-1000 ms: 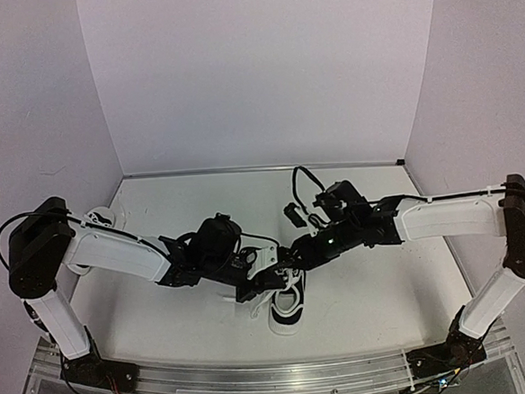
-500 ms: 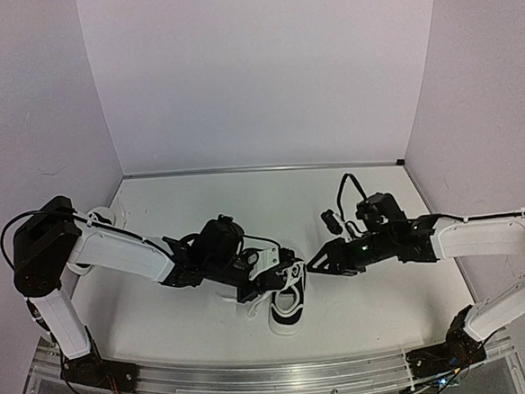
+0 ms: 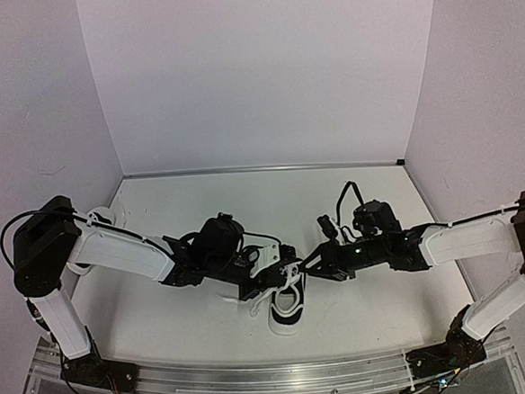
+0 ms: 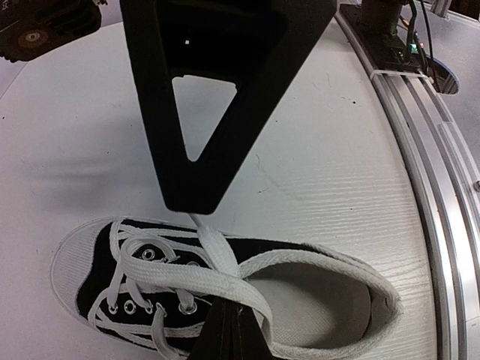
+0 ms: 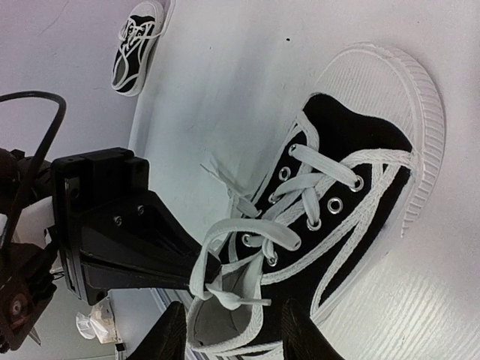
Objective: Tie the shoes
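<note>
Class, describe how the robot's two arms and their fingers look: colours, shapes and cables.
The left arm and right arm both have white tube-shaped links between bulky black joints. Thin black cables loop off the shoulders and wrists. The fingers seen close up are flat, matte black wedges, one with a triangular cut-out.

White tabletop (image 3: 387, 305), plain pale lilac walls (image 3: 254, 71), aluminium rail (image 3: 284, 378) along near edge, even light

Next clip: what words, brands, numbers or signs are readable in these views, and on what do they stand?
None readable.
The centre shoe shows no brand or size mark on its canvas, toe cap or insole.
The other shoe is too small to tell.
The aluminium rail shows no legible label.
</note>
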Controlling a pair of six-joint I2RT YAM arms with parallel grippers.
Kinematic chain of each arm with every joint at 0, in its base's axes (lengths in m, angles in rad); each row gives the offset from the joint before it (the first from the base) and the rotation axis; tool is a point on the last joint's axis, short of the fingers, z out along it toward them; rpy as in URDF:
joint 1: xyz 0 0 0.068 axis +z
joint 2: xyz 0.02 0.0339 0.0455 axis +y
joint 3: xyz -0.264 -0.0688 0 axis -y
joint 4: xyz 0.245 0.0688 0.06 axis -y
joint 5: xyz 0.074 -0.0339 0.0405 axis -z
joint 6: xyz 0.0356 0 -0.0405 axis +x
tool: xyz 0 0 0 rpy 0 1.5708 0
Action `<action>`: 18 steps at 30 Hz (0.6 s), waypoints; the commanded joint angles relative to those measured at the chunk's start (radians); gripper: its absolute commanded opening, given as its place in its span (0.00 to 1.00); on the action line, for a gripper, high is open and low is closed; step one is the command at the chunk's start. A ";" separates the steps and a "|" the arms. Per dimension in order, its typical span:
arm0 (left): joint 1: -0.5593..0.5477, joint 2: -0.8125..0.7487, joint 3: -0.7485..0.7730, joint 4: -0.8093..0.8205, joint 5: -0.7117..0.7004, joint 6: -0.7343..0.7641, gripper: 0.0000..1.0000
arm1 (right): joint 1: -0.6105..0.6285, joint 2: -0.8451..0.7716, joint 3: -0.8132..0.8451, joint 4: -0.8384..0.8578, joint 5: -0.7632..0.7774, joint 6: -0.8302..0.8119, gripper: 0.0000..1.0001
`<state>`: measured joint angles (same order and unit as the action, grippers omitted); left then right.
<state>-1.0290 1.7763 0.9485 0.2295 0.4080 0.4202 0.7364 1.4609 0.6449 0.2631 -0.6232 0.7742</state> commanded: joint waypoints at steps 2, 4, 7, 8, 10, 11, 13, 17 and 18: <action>-0.003 0.007 0.045 0.042 0.005 -0.007 0.00 | 0.004 0.045 -0.001 0.105 -0.019 0.041 0.39; -0.003 0.006 0.045 0.045 0.003 -0.008 0.00 | 0.005 0.055 0.002 0.110 -0.022 0.043 0.39; -0.005 0.005 0.044 0.047 -0.002 -0.009 0.00 | 0.004 0.069 0.005 0.123 -0.029 0.047 0.40; -0.004 0.005 0.043 0.049 -0.003 -0.011 0.00 | 0.004 0.075 0.007 0.126 -0.032 0.047 0.40; -0.005 0.005 0.043 0.051 -0.005 -0.012 0.00 | 0.004 0.088 0.014 0.131 -0.038 0.047 0.41; -0.005 0.005 0.044 0.051 -0.005 -0.013 0.00 | 0.005 0.094 0.017 0.134 -0.042 0.046 0.40; -0.005 0.004 0.045 0.051 -0.007 -0.014 0.00 | 0.005 0.102 0.022 0.139 -0.046 0.046 0.34; -0.005 0.001 0.045 0.047 -0.010 -0.014 0.00 | 0.005 0.101 0.025 0.140 -0.042 0.048 0.23; -0.005 0.000 0.045 0.045 -0.012 -0.013 0.00 | 0.005 0.099 0.023 0.140 -0.041 0.048 0.21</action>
<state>-1.0290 1.7763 0.9489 0.2379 0.4065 0.4183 0.7364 1.5589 0.6449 0.3598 -0.6532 0.8181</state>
